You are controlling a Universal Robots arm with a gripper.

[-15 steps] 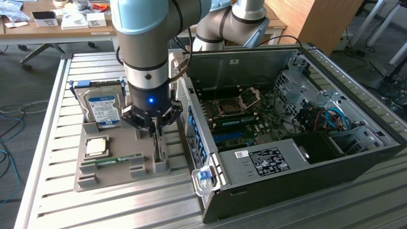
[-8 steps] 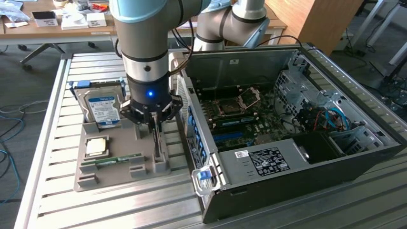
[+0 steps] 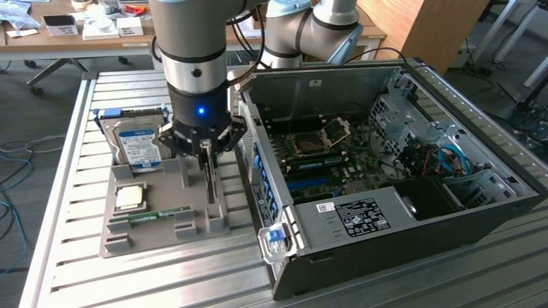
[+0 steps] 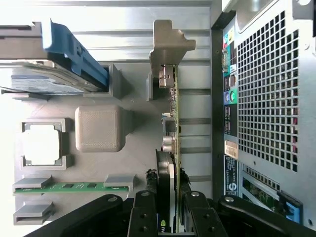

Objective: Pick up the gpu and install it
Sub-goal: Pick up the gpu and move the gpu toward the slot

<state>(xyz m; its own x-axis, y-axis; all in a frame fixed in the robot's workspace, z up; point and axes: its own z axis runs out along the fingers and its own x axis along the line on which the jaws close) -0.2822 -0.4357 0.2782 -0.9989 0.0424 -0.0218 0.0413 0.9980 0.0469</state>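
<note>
The gripper (image 4: pixel 170 207) has its 2 fingers (image 4: pixel 145 215) drawn in narrow on the gpu (image 4: pixel 175 123), 1 on each face of the card near its upper edge, and the card has just left its place: it hangs on edge, upright, just over the grey parts holder (image 4: pixel 133 148), its silver bracket end toward the tall post at the holder's far end. In the exterior view the gripper (image 3: pixel 206 154) hangs straight down over the gpu (image 3: pixel 210 186), whose lower edge is just above its slot in the holder (image 3: pixel 163 224). So, as I judge it, the grasp is made and the lift begun, but the carry and the install are left to do. In the same holder lie the other parts, untouched: the narrow green RAM stick (image 3: pixel 158 213), the square CPU (image 3: pixel 130 197) in its frame, and the blue-labelled hard drive (image 3: pixel 140 146) leaning in its cradle. Farther off, just beside the holder on the slatted metal table (image 3: pixel 102 282), the computer case (image 3: pixel 479 192) lies on its side with the panel off. Its motherboard (image 3: pixel 325 147) is exposed, and the blue expansion slots (image 3: pixel 307 185) near the power supply (image 3: pixel 360 215) hold no card.
</note>
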